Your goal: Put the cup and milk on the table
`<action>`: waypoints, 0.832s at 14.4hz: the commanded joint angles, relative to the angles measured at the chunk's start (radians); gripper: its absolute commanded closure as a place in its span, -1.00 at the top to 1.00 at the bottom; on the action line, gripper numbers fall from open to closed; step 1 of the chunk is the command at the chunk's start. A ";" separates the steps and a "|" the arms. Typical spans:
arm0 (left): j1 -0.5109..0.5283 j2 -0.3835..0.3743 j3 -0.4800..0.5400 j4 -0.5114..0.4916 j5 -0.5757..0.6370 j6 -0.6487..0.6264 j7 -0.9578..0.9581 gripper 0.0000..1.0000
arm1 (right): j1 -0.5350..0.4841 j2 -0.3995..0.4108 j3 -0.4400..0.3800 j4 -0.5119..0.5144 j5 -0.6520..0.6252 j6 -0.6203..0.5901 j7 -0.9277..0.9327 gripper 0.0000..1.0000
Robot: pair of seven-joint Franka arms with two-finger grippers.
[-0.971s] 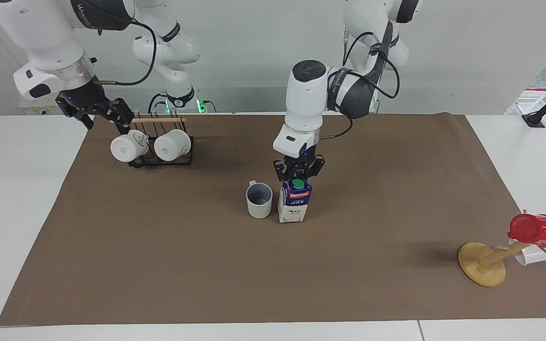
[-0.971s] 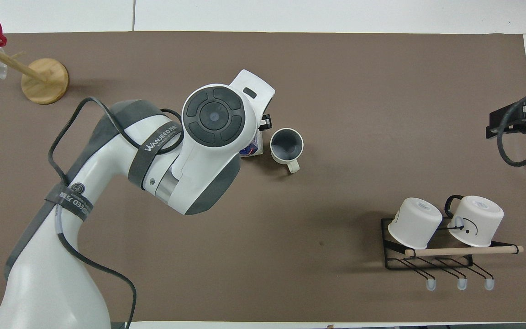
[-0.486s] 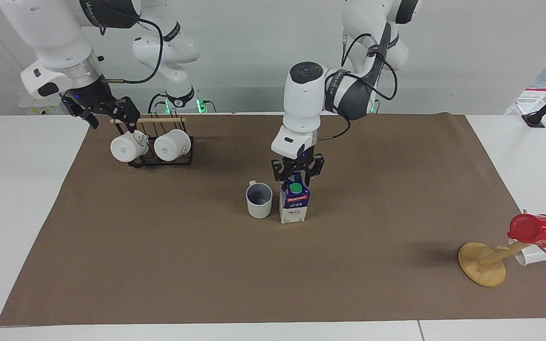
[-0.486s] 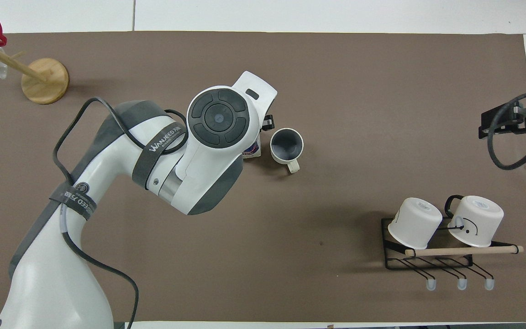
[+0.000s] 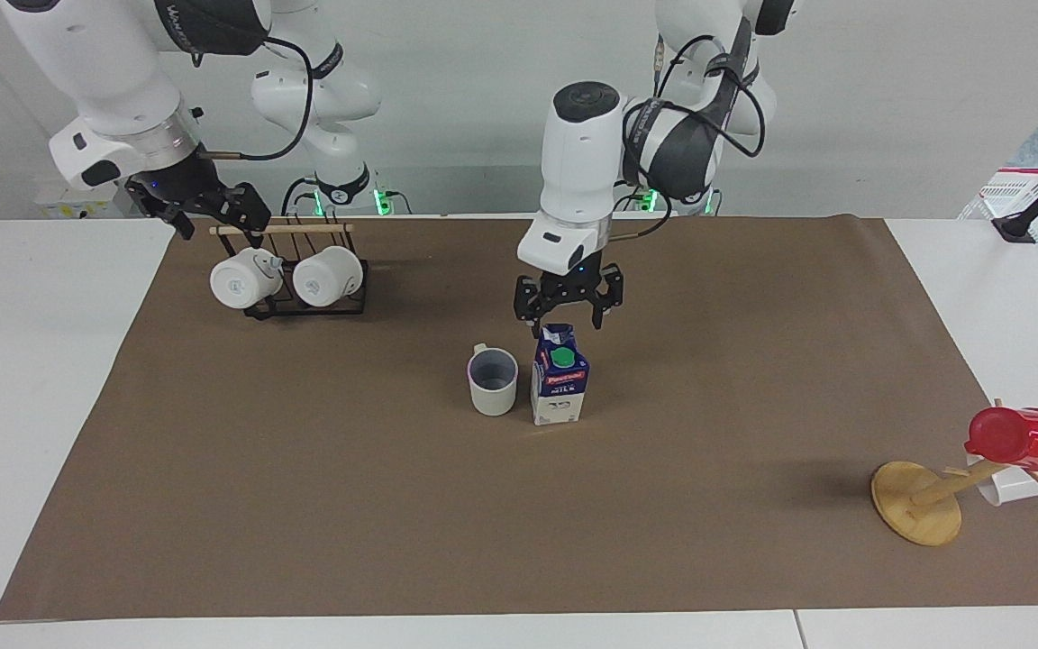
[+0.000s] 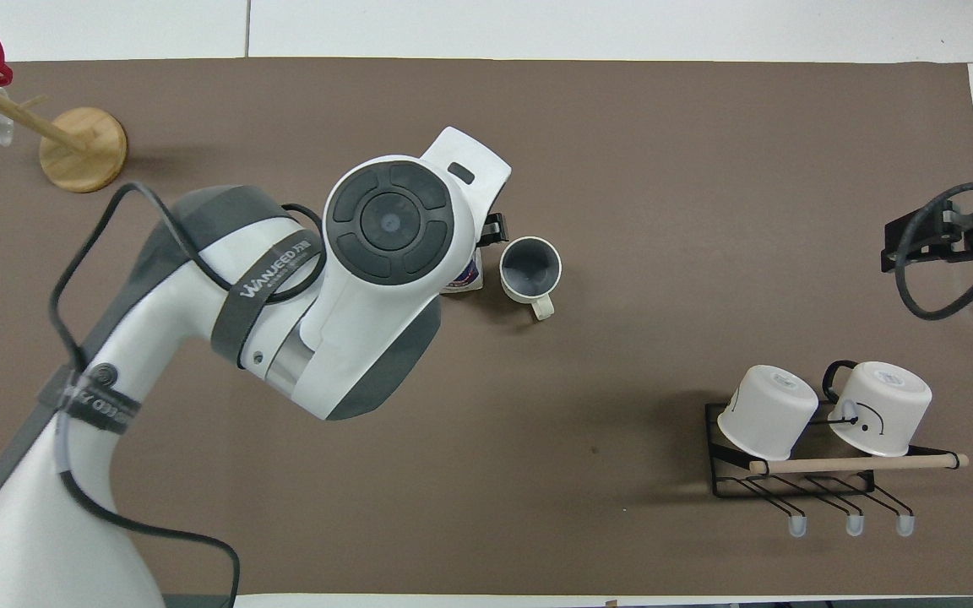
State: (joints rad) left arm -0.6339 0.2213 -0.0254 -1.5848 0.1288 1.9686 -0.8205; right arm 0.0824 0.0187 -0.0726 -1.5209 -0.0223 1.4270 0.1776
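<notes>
Milk [image 5: 559, 383] stands upright on the brown paper of the table [image 5: 303, 505], near the middle, its green cap turned away from the robots. My left gripper [image 5: 569, 314] hangs directly over its gable top with the fingers spread wide and nothing between them; they stand clear of the carton. I judge the carton placed: it rests flat on its own base and needs no support.

Cup [image 5: 493, 381] sits mouth up just beside the carton, toward the right arm's end, apart from it, handle pointing toward the robots. The narrow gap between the two is presumably why I hang straight above, not off to one side.

My right gripper [image 5: 204, 205] waits open and empty beside the black mug rack [image 5: 307, 293], which carries two white mugs [image 5: 285, 279].

Both task items appear set down.
</notes>
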 commanded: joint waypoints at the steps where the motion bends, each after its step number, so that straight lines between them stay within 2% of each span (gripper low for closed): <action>1: 0.074 -0.118 0.006 -0.085 0.008 -0.043 0.056 1.00 | -0.001 -0.026 -0.001 -0.027 0.016 0.000 0.016 1.00; 3: 0.132 -0.164 0.007 -0.135 0.008 -0.083 0.171 1.00 | -0.009 -0.026 -0.003 -0.028 0.016 0.003 0.007 1.00; 5: 0.202 -0.189 0.007 -0.136 0.003 -0.155 0.281 1.00 | -0.012 -0.028 -0.007 -0.031 0.016 0.003 0.005 1.00; 8: 0.331 -0.214 0.007 -0.136 -0.055 -0.169 0.472 1.00 | -0.009 -0.028 -0.007 -0.031 0.016 0.003 0.005 1.00; 12: 0.457 -0.230 0.013 -0.112 -0.067 -0.178 0.674 1.00 | -0.010 -0.028 -0.007 -0.031 0.016 0.003 0.005 1.00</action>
State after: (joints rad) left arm -0.2265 0.0190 -0.0067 -1.6917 0.0814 1.8065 -0.2456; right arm 0.0758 0.0137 -0.0775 -1.5253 -0.0221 1.4270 0.1777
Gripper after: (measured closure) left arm 0.000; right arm 0.000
